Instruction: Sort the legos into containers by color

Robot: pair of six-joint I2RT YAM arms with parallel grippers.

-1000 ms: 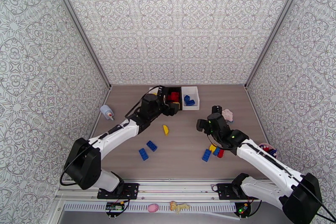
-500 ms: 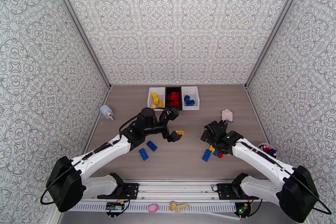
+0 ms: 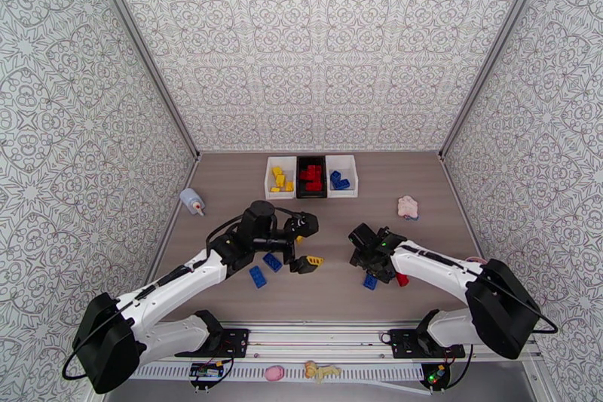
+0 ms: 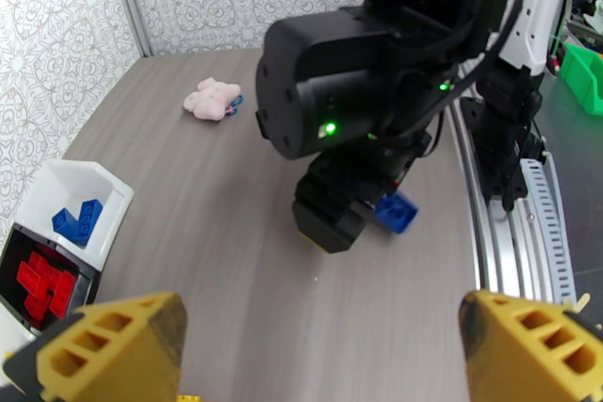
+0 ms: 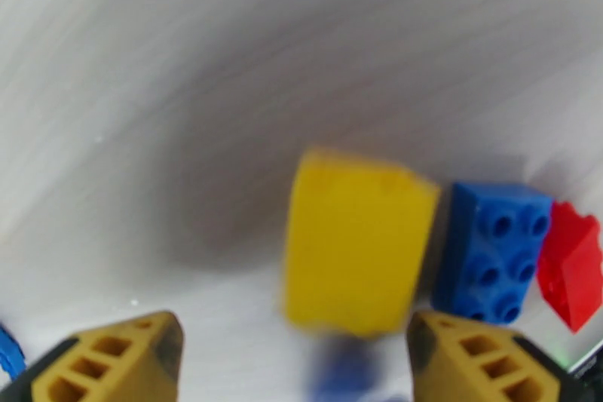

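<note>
— Peering past our right pincer (image 5: 294, 354), we find it released. A yellow brick (image 5: 354, 245) lies on the table (image 5: 188, 94) ahead, a blue brick (image 5: 494, 245) just beside it, then a red brick (image 5: 573, 268).
— And our left pincer (image 4: 316, 362)?
— Released too, fingers wide apart. Far back, our black bin (image 3: 310, 194) holds red bricks (image 3: 312, 177).

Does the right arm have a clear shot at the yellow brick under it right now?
Probably yes. The right hand is open, and the yellow brick lies just ahead of the gap between its fingers, with nothing on top. The blue brick close beside it may crowd one finger.
</note>
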